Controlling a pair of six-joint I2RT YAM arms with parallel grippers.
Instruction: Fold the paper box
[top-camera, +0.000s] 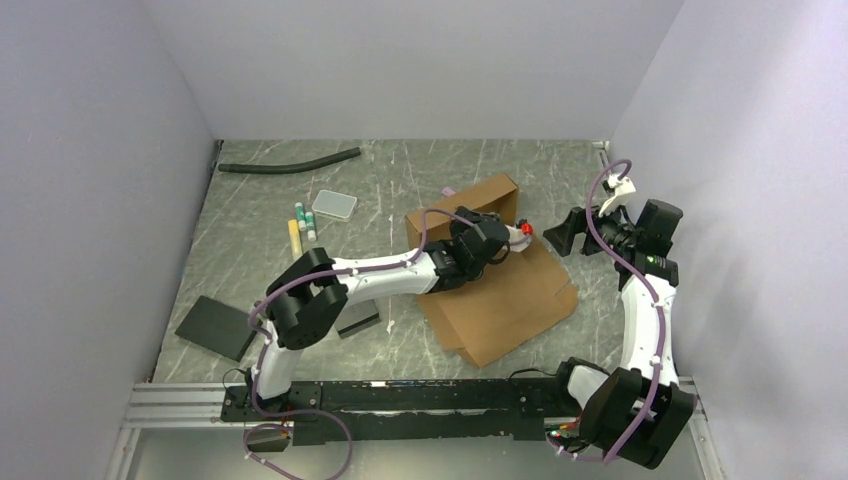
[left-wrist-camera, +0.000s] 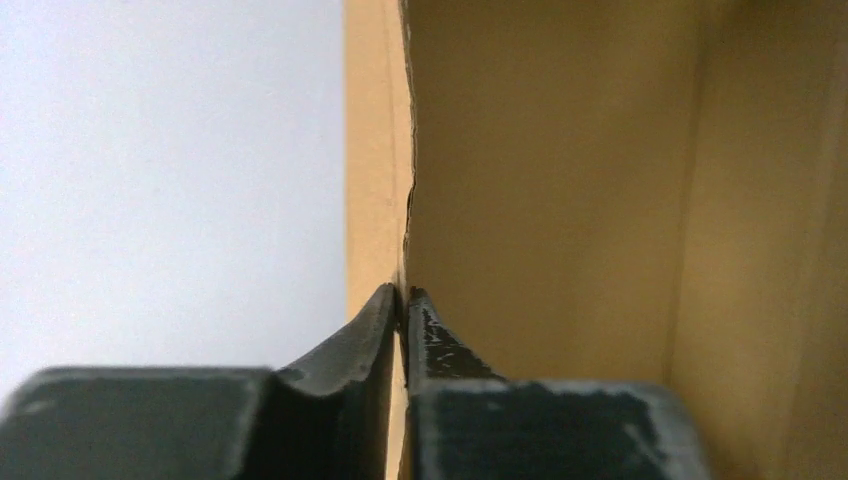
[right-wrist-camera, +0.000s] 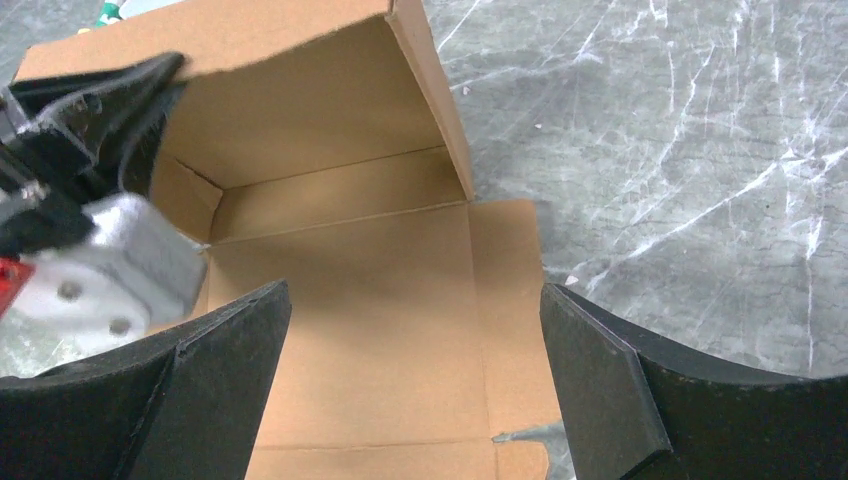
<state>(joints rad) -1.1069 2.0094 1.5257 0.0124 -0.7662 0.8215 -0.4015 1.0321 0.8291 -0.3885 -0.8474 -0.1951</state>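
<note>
One brown paper box (top-camera: 510, 300) is lying partly folded, walls standing. The left gripper (left-wrist-camera: 404, 300) is pinching a wall edge; the right gripper (right-wrist-camera: 412, 292) is hovering nearby, spread wide.

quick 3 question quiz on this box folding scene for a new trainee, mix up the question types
1. True or false: the right gripper is clamped on the paper box.
2. What is pinched in the left gripper? A) a cardboard panel of the box B) a marker C) nothing
3. Short answer: on which side of the box, by the robot's own sides, do the black slabs lie?

Key: 1 false, it stands open above the box; 2 A; 3 left
</note>
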